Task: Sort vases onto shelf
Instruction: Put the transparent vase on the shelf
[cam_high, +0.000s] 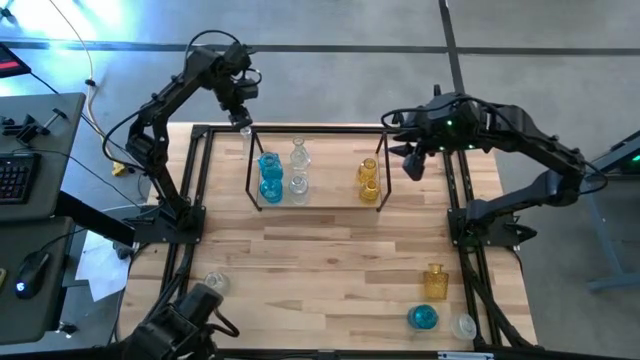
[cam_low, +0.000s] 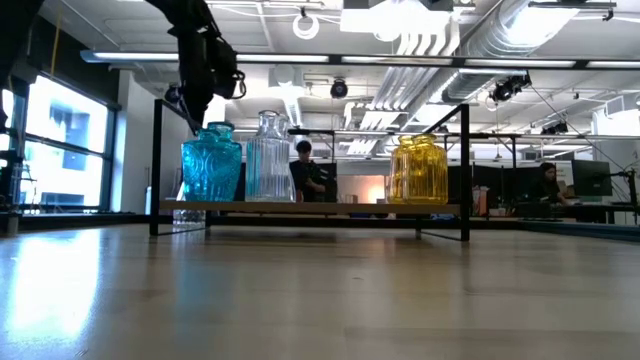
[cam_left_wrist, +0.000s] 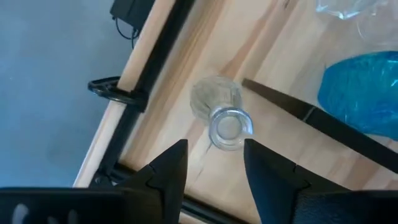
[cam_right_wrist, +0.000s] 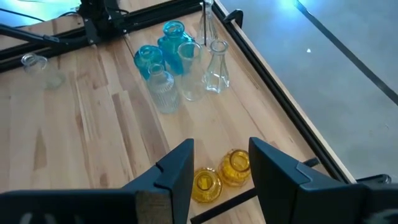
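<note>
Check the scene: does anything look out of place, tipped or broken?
One clear vase stands just outside the shelf, at its far left corner, beneath the left gripper. Nothing looks spilled or broken.

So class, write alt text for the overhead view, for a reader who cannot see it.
Seen from above, a low black-rod shelf on a wooden table holds two blue glass vases, three clear ones and two amber ones. The left gripper hovers at the shelf's left end, the right gripper beside its right end. Three more vases stand at the table's near right corner.
</note>
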